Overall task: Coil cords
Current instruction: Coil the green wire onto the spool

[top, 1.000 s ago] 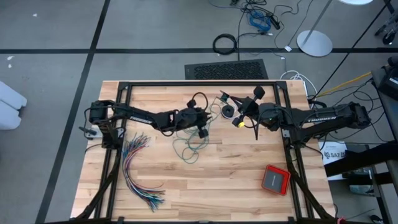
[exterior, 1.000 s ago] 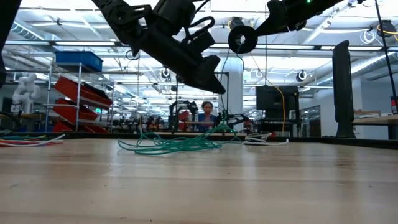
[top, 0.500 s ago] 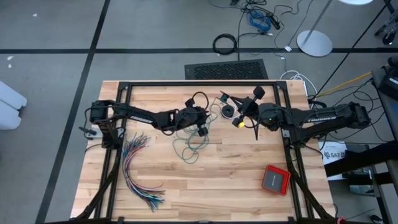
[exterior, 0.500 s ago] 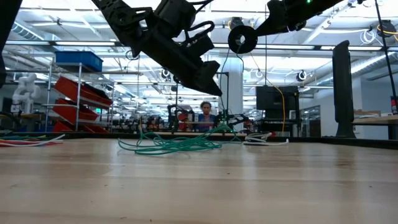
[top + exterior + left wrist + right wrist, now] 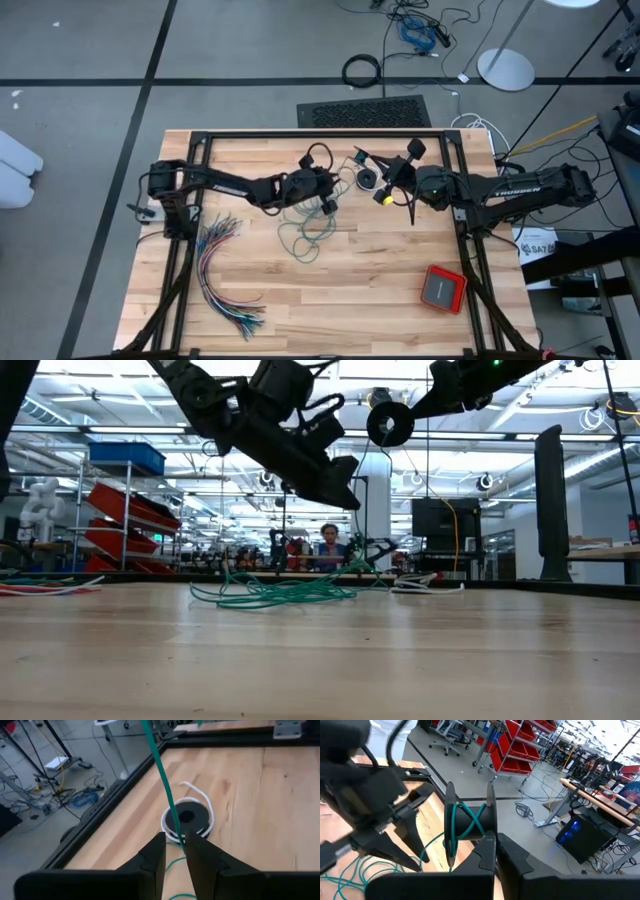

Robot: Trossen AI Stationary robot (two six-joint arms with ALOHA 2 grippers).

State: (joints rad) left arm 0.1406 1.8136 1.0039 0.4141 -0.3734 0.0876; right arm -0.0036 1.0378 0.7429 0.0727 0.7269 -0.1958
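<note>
The teal-green cord lies in a loose heap [image 5: 305,235] on the wooden table; one strand rises from it. My left gripper [image 5: 175,840] hangs above the heap, part open around that strand. The strand runs on to a black spool [image 5: 470,820] with a few teal turns on it, on which my right gripper [image 5: 491,840] is shut, high over the table's far middle [image 5: 385,192]. The white cord sits wound in a small coil [image 5: 367,180] flat on the table, its white tail [image 5: 192,790] curling out. My left gripper has a single strand of the teal cord [image 5: 170,820] between its two parted fingers, which slant down toward the table's right side. The strand runs straight and taut from the fingers up to the spool; below them it drops slack to the heap [image 5: 280,592]. My right gripper holds the black spool at its far flange, coming almost level from the table's right side. Its own fingers hide the exact place of contact. The spool is lifted well clear of the table [image 5: 390,422], its axle about level.
A fanned bundle of many-coloured wires [image 5: 225,275] lies at the table's near left. A red box [image 5: 443,288] sits near right. A black frame [image 5: 320,135] rims the far edge and both sides. Bare wood lies in the near middle.
</note>
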